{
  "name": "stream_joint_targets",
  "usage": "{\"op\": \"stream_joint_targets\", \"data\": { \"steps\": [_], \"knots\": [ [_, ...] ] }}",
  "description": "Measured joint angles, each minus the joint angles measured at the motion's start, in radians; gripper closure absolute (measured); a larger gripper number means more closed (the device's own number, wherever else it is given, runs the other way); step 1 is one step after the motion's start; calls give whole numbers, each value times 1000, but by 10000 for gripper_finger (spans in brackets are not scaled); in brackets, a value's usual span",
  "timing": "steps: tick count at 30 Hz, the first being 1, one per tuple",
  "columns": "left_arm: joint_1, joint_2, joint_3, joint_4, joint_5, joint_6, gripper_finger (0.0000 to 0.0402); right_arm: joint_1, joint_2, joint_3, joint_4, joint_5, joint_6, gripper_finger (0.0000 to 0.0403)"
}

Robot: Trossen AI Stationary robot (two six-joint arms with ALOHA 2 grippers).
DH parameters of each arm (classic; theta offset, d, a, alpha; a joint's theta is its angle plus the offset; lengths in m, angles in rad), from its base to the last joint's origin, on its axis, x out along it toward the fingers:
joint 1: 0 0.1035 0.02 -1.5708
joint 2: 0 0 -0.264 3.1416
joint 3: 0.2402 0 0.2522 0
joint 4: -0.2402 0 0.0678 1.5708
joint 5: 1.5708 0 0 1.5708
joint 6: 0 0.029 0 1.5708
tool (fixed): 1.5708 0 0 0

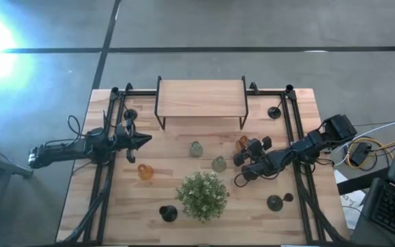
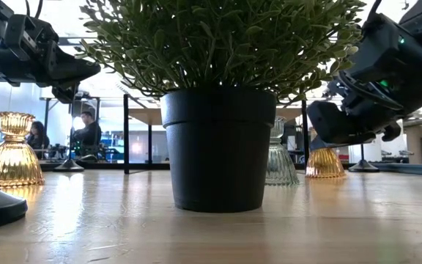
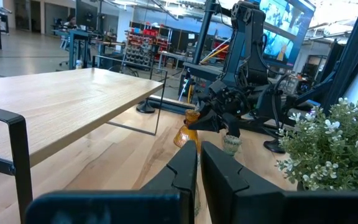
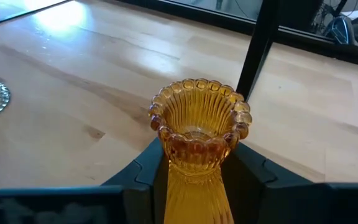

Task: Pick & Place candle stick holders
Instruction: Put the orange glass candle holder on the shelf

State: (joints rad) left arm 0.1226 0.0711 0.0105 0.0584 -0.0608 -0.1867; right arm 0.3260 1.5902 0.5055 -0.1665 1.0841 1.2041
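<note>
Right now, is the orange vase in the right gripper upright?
Upright: the orange vase stands with its fluted mouth up between the right gripper fingers.
</note>
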Motion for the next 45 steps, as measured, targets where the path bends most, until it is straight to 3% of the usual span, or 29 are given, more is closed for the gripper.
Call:
{"op": "stream_joint_targets", "data": {
  "steps": [8,16,20,25,31,37,45],
  "knots": [
    [0,0,0,0,0,0,376,1,-71,51,-9,-55,-165,294],
    [0,0,0,0,0,0,376,-7,-288,106,-10,-70,-354,294],
    [0,0,0,-1,0,0,376,-53,-397,141,-10,-172,-461,294],
    [0,0,0,0,0,0,376,-165,-489,234,-7,-302,-670,294],
    [0,0,0,0,0,0,376,-391,-509,328,-8,-509,-831,294],
    [0,0,0,-1,0,0,376,-603,-441,415,-10,-739,-930,294],
    [0,0,0,0,0,0,376,-775,-295,558,-5,-877,-1125,294]
  ]
}}
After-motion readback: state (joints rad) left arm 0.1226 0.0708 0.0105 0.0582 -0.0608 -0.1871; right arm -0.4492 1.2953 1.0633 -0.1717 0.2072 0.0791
